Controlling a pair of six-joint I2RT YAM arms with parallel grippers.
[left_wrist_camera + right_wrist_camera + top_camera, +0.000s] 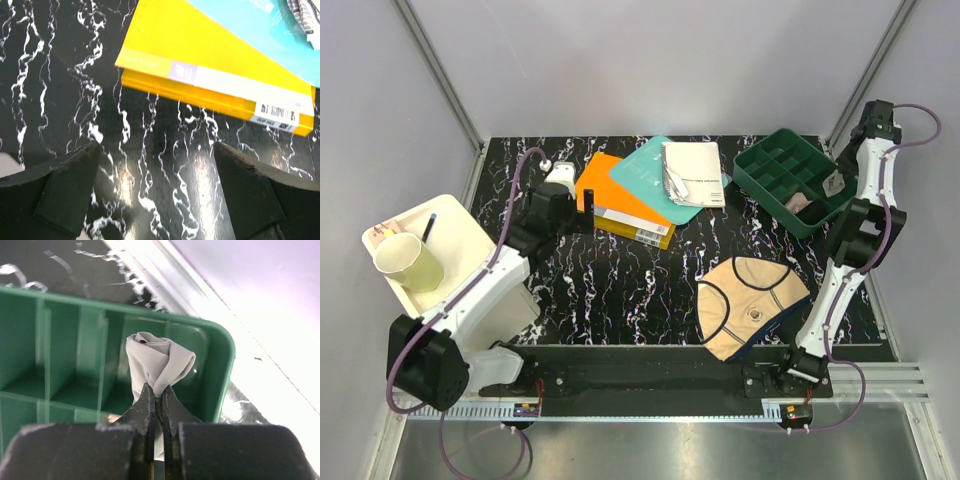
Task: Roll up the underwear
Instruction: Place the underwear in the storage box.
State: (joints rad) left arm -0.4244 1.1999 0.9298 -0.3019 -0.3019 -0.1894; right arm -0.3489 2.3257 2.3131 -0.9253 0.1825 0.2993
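Right gripper (156, 389) tight on grey underwear (160, 360) at green tray (226, 352) corner

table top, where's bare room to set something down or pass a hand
Widest bare table lies in the middle, bordered by the orange book, the beige briefs and the left arm. A narrower strip runs between the briefs and the green organizer tray. The back edge is crowded: teal book, spiral notebook, organizer, and the right gripper pinching rolled grey briefs.

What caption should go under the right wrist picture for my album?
Right gripper pinching the rolled grey underwear at a corner of the green tray.
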